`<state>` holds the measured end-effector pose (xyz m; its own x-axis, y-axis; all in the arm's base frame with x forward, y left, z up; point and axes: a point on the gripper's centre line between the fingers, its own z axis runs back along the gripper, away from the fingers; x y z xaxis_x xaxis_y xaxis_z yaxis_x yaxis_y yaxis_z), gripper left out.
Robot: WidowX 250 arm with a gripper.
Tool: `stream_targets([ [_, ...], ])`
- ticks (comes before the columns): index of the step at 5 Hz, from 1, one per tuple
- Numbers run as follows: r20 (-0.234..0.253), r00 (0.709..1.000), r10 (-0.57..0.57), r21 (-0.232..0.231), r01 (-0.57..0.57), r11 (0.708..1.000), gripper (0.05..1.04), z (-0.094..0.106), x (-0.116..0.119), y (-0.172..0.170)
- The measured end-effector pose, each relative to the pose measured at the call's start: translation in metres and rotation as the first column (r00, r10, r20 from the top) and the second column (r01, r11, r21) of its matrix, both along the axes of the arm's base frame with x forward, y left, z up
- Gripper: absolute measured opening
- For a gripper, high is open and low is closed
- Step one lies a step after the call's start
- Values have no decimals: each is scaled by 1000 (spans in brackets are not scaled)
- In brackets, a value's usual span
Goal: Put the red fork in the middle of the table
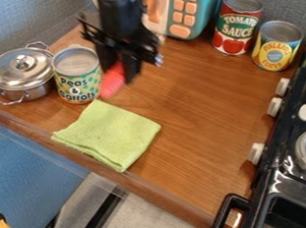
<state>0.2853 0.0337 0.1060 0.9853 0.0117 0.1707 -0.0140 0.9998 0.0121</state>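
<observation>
1. Holding the red fork (112,81) looks to be where the task stands: it is in the black gripper (120,75), and what is in hand, I judge, is the carry to the middle.
2. The gripper's 2 fingers appear closed on the fork, which hangs over the left part of the tabletop (195,114), just beside the green-labelled can (78,76). Whether its lower end touches the wood, I cannot tell.
3. The lidded pot (22,72) sits left of that can, by the left corner; the green cloth (111,133) lies near the front edge. 2 more cans, red-labelled (237,26) and yellow-labelled (277,48), stand toward the far right corner.
4. The next move calls for clearance from the green-labelled can, then a shift toward the middle, past the cloth.
5. There, lower gently and release; dropped early, the fork could land against the can or on the cloth.
</observation>
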Motion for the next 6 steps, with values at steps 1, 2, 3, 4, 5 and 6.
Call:
stream_targets([
  [1,-47,998,-31,6,31,999,406,-30,32,-21],
  [2,-62,997,-46,18,47,999,406,-61,65,-32],
  [3,-20,998,-52,6,52,999,406,-75,87,-38],
  [4,2,999,-50,-4,50,999,476,-74,93,-42],
  [5,8,998,-56,-19,56,998,786,-75,94,-46],
  [6,15,998,-62,-25,63,998,1003,-54,88,-47],
])
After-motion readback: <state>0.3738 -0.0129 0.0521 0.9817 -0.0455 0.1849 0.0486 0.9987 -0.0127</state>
